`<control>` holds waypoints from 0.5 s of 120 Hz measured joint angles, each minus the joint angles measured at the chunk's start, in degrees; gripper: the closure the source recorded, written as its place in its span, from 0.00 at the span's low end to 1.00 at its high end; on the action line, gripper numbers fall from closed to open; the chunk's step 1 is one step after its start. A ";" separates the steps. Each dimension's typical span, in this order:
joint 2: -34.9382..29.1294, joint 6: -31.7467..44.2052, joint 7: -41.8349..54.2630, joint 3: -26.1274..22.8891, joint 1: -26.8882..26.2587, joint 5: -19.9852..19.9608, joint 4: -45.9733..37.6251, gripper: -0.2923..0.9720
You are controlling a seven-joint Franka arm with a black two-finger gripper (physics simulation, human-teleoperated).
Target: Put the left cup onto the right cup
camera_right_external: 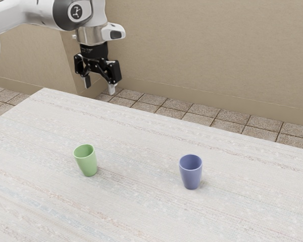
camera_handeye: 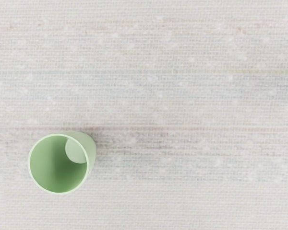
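**Stack not started: claw high and empty, both cups on the counter**

Status: 0 steps done, as far as I can see.

Claw (camera_right_external: pixel 99 86): released, fingers spread, nothing between them. It hangs well above the counter (camera_right_external: pixel 141 217), over the far edge at the exterior view's left, with the wall and floor tiles behind it.

Green cup (camera_right_external: pixel 86 160): upright on the counter, mouth up, at the exterior view's left. I read this as the "left cup", so it's the one to move. It sits well below the claw and nearer the camera. The wrist view looks straight down into the green cup (camera_handeye: pixel 60 163): round rim, hollow, nothing inside. It sits off-centre in that view, so my guess is the claw isn't lined up over it.

Blue-purple cup (camera_right_external: pixel 191 171): also upright, mouth up, at the exterior view's right, well apart from the green one. Nothing on it. That's the target.

Left to do, my read:
- line up over the green cup
- come down and clench on its wall
- lift and carry it across to the blue-purple cup
- set it on that cup's mouth and release

All pending. Neither of the 2 cups is in contact with the claw.
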 joint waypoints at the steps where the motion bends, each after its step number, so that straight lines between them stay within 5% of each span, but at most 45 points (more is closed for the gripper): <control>1: 0.00 0.00 0.00 -0.01 0.01 0.00 0.00 0.23; 60: -0.57 0.28 -0.09 -0.01 -0.07 -0.08 -3.64 0.23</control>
